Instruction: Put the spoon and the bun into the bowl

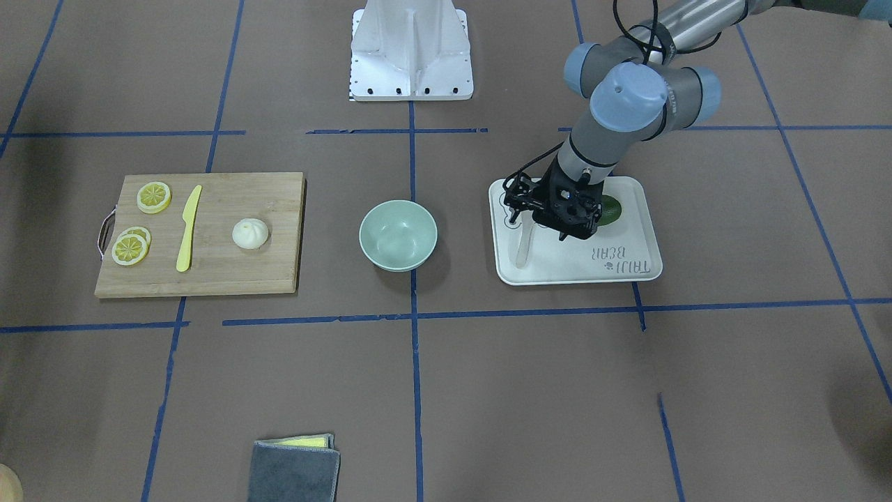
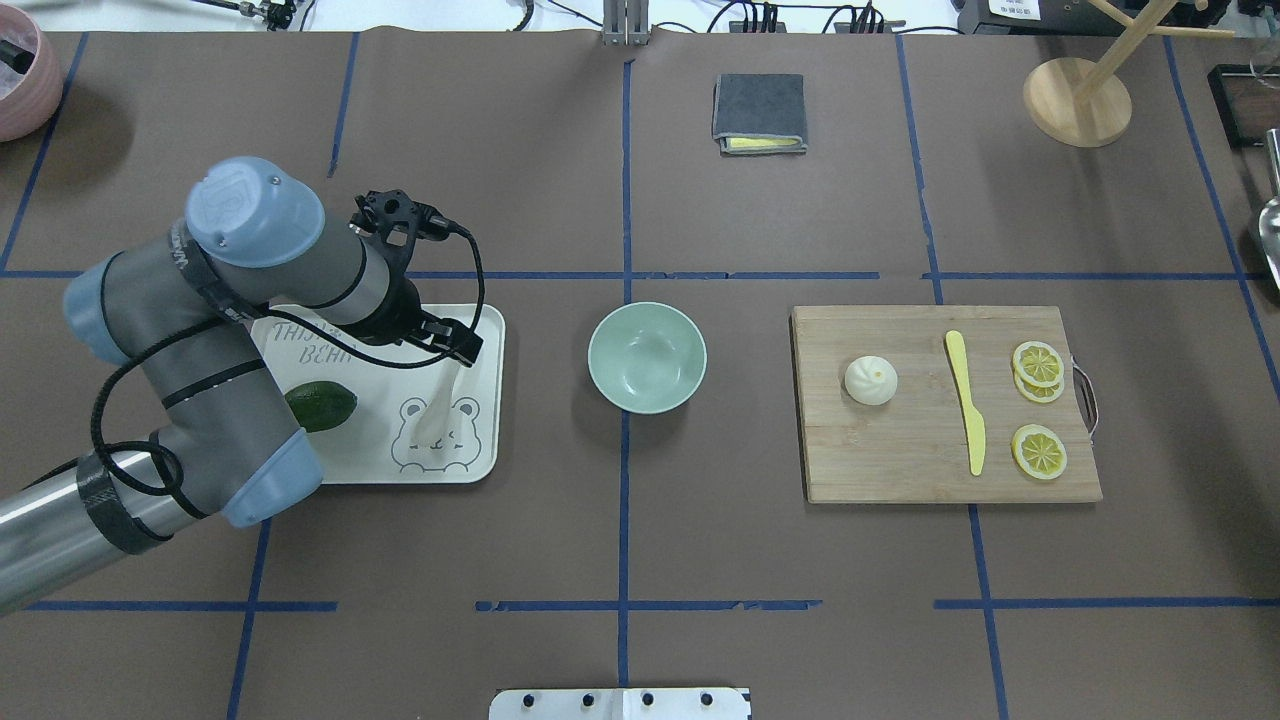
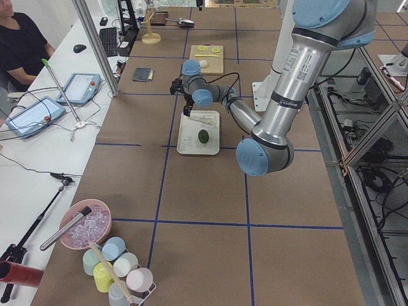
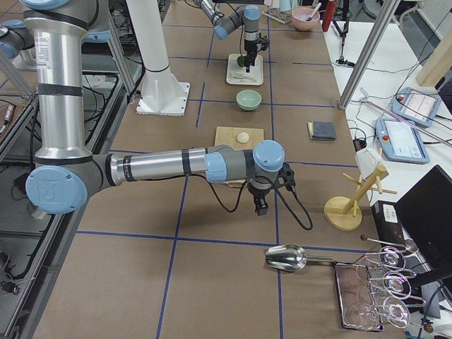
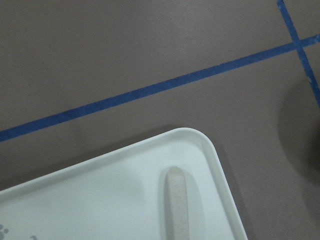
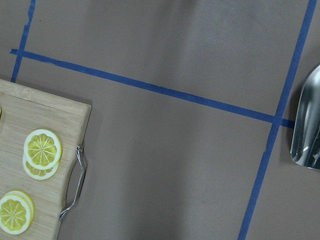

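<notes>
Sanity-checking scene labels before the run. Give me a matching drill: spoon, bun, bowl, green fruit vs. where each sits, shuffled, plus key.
Things
1. spoon
2. bun
3. bowl
4. green fruit

Places
A. on the tray, side away from the bowl
B. straight on the table, between tray and cutting board
C. on the cutting board, beside the yellow knife
D. on the tray, side nearest the bowl

Pairs: 1-D, 2-C, 3-B, 4-A

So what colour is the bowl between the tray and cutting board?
The bowl is plain pale mint green, no pattern; the overhead exterior view shows it best.
</notes>
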Available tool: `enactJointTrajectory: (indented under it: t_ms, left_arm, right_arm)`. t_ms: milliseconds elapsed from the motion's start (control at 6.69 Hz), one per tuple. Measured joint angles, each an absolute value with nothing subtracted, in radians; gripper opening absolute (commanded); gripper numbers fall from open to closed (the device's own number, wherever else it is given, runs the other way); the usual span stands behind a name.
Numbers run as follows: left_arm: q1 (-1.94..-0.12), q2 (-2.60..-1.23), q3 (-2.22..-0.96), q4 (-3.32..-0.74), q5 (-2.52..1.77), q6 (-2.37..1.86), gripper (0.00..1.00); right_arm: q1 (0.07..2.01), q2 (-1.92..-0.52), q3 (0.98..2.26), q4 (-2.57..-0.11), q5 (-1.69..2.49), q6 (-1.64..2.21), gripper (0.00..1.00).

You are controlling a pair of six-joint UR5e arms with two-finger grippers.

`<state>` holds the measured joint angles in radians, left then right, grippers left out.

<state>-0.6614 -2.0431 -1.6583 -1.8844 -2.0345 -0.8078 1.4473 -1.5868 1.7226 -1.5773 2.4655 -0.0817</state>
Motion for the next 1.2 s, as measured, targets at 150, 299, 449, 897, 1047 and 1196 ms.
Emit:
enactJointTrajectory:
  t_ms: [150, 299, 449, 897, 1047, 1196]
  left_arm:
    - [-0.648, -2.050, -1.638, -1.885, -2.016, -0.804, 0.89]
    - [-0.633, -2.055, -1.623, -1.885, -1.984, -0.802, 0.87]
    - [-0.619, -2.058, -1.613, -1.885, -1.959, -0.801, 0.85]
    - [-0.607, -2.061, -1.593, -1.886, -1.941, -0.801, 0.33]
    - [-0.606, -2.062, -1.589, -1.886, -1.941, -0.801, 0.00]
    - [-0.606, -2.063, -1.590, -1.884, -1.941, -0.801, 0.00]
  right_arm:
    - [1.446, -1.587, 1.722, -1.577, 2.467, -0.082, 1.00]
    - [1.446, -1.588, 1.721, -1.577, 2.468, -0.083, 1.00]
    - [1.445, -1.588, 1.720, -1.577, 2.468, -0.083, 1.00]
    - [1.440, -1.588, 1.717, -1.578, 2.468, -0.085, 1.00]
    - [1.440, -1.588, 1.716, -1.579, 2.468, -0.085, 1.00]
    - [1.439, -1.588, 1.716, -1.580, 2.469, -0.085, 1.00]
